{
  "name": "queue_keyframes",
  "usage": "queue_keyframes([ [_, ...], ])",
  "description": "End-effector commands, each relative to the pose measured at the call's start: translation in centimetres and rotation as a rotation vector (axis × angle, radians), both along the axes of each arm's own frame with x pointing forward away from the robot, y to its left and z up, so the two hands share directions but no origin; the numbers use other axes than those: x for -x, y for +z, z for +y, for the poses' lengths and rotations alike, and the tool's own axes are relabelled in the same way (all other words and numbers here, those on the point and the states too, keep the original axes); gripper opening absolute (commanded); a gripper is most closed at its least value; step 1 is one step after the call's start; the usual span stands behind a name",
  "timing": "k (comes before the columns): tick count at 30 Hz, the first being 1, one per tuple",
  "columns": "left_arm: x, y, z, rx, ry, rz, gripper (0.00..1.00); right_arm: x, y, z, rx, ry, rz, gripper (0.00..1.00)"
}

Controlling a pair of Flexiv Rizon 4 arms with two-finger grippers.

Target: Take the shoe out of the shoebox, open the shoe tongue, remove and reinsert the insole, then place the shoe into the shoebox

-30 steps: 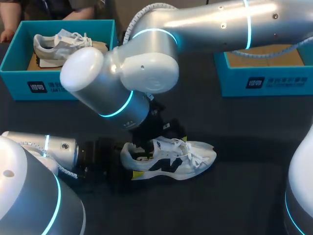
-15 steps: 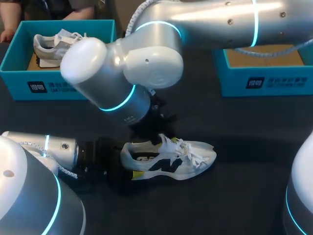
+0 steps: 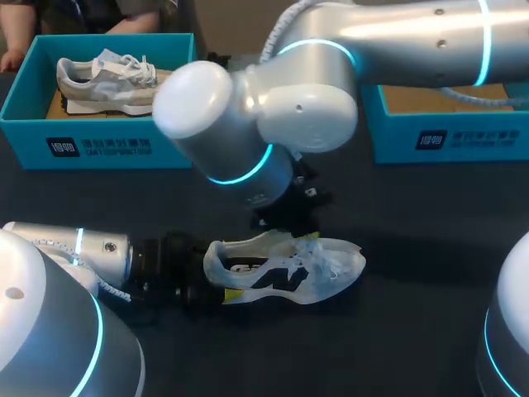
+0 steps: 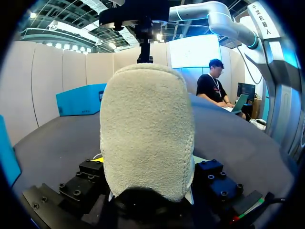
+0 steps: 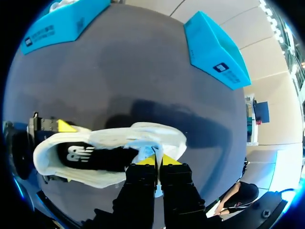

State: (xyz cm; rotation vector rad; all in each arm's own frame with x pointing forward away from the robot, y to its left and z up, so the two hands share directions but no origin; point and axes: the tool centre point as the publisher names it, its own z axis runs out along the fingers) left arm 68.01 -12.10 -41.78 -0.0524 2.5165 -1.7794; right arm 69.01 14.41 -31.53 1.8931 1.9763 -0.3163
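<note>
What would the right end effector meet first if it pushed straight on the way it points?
The white shoe: the right end effector is already on its tongue; table likely next.

Print is sitting on both boxes and on the shoe.
A dark label (image 3: 97,147) with white characters, too small to tell, is sitting on the front wall of the left shoebox (image 3: 25,95), and a matching label (image 3: 469,138) on the right shoebox (image 3: 388,136). A big dark letter mark (image 3: 277,279) is showing on the white shoe (image 3: 335,266), and white lettering (image 5: 78,153) on its dark insole (image 5: 110,158).
</note>
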Motion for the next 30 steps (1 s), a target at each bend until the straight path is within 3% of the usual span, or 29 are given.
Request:
queue_keyframes([
  [1,-0.2,-0.3,0.1,-0.005,-0.002,0.001,0.00,0.2,0.0,-2.2,-0.134,-0.240,-0.118,0.00],
  [12,-0.2,-0.3,0.1,-0.005,-0.002,0.001,0.00,-1.1,-4.1,-5.3,-0.182,-0.189,-0.098,0.00],
  [19,-0.2,-0.3,0.1,-0.005,-0.002,0.001,0.00,-1.4,-6.5,-5.7,-0.197,-0.180,-0.092,0.00],
  [20,-0.2,-0.3,0.1,-0.005,-0.002,0.001,0.00,-1.4,-6.7,-5.7,-0.203,-0.175,-0.102,0.05],
  [21,-0.2,-0.3,0.1,-0.005,-0.002,0.001,0.00,-1.4,-6.9,-5.7,-0.202,-0.174,-0.100,0.26],
  [22,-0.2,-0.3,0.1,-0.005,-0.002,0.001,0.00,-1.4,-7.1,-5.7,-0.202,-0.173,-0.101,0.40],
  [24,-0.2,-0.3,0.1,-0.005,-0.002,0.001,0.00,-1.4,-7.4,-5.7,-0.196,-0.169,-0.094,0.48],
  [25,-0.2,-0.3,0.1,-0.005,-0.002,0.001,0.00,-1.4,-7.5,-5.7,-0.195,-0.170,-0.093,0.71],
  [29,-0.2,-0.3,0.1,-0.005,-0.002,0.001,0.00,-1.3,-7.1,-5.7,-0.186,-0.173,-0.091,1.00],
  [30,-0.2,-0.3,0.1,-0.005,-0.002,0.001,0.00,-1.3,-6.8,-5.7,-0.178,-0.173,-0.095,1.00],
])
